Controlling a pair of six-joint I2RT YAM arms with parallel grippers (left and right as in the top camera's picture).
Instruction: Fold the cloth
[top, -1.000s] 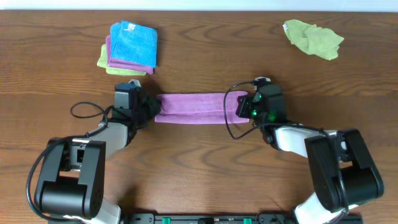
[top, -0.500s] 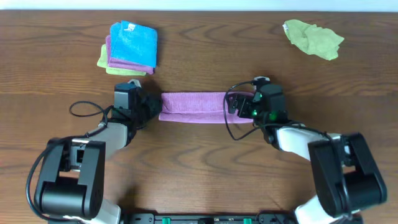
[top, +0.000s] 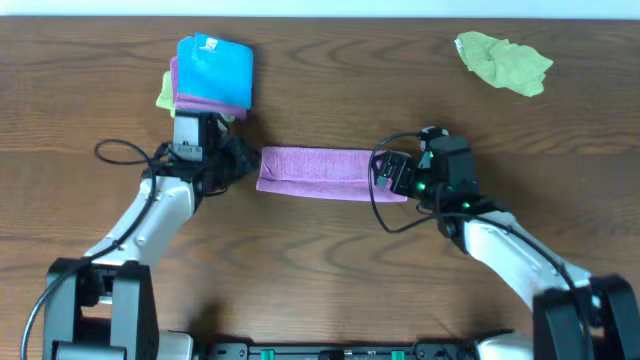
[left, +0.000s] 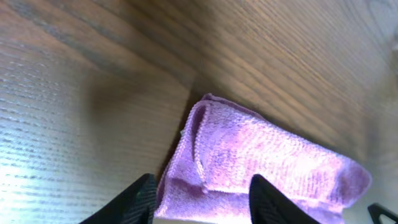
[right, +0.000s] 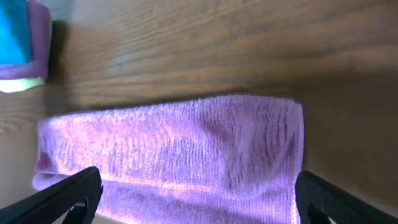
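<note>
1. One purple cloth (top: 330, 172) lies flat near the middle of the counter (top: 320, 290), already doubled into a long, narrow strip running left to right. A further fold across its length is judged to remain.
2. Its left end is shown in the left wrist view as stacked layers with a rolled lip, resting on the wood unaided.
3. The left tool (top: 243, 165) is held low at that end, its fingers parted with the cloth's edge lying below them and nothing pinched. This placement is judged to suit either letting the end settle or taking it up.
4. The right tool (top: 392, 176) is poised at the right end, spread wide and gripping nothing, with the strip lying slack below it.
5. Both tools are set at opposite ends, probably so that the strip can be handled evenly.
6. Well apart, a stack of folded cloths (top: 210, 75) with a blue one on top sits far left, and a crumpled lime-green cloth (top: 503, 62) lies far right.
</note>
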